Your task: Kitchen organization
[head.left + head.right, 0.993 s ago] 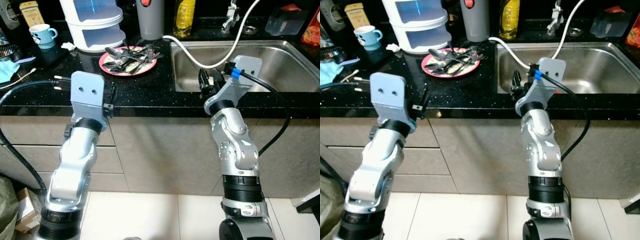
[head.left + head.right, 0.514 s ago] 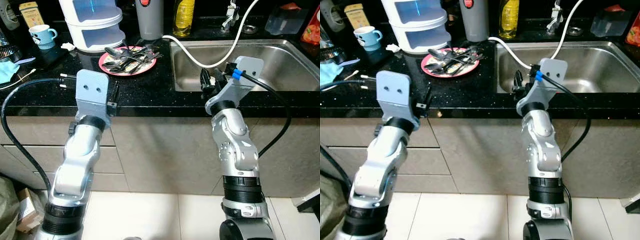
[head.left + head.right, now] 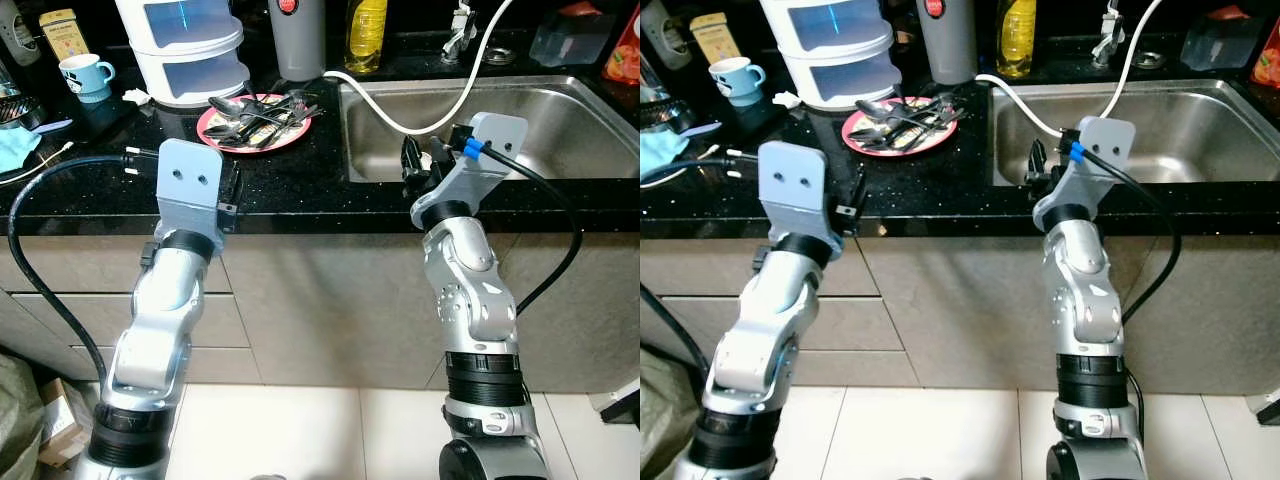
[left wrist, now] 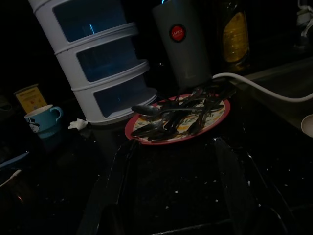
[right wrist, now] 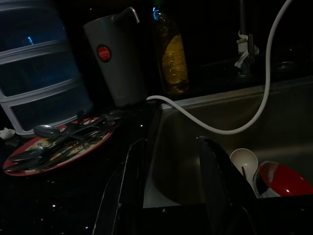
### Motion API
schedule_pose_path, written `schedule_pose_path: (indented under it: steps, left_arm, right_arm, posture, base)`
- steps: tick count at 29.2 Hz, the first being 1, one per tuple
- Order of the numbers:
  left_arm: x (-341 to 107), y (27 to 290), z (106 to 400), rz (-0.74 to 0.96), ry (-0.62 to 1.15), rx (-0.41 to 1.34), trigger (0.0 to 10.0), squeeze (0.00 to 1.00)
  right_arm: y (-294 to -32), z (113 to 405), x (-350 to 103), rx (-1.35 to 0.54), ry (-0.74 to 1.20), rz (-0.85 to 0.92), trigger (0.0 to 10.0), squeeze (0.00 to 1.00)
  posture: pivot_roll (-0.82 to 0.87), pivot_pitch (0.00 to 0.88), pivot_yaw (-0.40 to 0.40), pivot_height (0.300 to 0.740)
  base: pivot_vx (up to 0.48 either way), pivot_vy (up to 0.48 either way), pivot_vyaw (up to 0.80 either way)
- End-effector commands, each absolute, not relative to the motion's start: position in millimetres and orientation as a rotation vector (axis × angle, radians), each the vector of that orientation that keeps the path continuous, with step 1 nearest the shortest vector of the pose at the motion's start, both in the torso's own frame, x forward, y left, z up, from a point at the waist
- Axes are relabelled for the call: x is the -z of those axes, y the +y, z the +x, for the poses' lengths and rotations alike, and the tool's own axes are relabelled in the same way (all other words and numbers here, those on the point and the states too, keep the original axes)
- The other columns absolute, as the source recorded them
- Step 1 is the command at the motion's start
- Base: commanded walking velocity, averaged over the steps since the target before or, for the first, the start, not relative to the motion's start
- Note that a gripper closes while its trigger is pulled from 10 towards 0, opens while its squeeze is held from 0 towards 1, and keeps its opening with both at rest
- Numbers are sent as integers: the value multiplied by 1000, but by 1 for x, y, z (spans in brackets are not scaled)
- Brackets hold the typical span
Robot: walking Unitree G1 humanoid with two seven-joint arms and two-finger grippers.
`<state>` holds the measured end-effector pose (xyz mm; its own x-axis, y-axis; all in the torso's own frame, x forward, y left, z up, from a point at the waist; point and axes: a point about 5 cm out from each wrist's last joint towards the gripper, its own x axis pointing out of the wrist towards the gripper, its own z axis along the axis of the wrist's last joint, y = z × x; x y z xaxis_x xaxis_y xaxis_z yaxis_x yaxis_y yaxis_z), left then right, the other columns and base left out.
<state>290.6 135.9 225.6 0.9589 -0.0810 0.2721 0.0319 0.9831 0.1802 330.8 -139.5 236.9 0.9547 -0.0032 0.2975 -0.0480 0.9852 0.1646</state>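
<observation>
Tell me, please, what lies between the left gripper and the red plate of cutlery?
Only bare black countertop. In the left wrist view, the left gripper points at the red plate with nothing on the speckled stretch between them.

Around the sink [image 3: 520, 130]: 1 red plate [image 3: 256, 124] w/ a heap of spoons & forks [image 3: 262, 108], too tangled to count; 1 blue mug [image 3: 82, 73]; 1 white 3-tier container [image 3: 185, 45]; 1 grey jug [image 3: 300, 35]; 1 yellow bottle [image 3: 368, 33]; 1 white hose [image 3: 440, 105]. In the sink: 1 white ladle [image 5: 243, 160], 1 red bowl [image 5: 283, 178].
</observation>
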Motion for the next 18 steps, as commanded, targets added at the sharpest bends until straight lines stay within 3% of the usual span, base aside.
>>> schedule_pose_path:
  steps: [1,18]
  left_arm:
    - [-228,137,293,173,-295,46,10000,0]
    - [-222,147,296,151,-274,27,10000,0]
  right_arm:
    - [-139,330,-233,-20,-295,173,10000,0]
    - [-150,329,-220,11,-260,105,10000,0]
  posture:
    - [98,0,115,740]
    - [87,0,115,740]
  base:
    - [0,0,0]
    - [0,0,0]
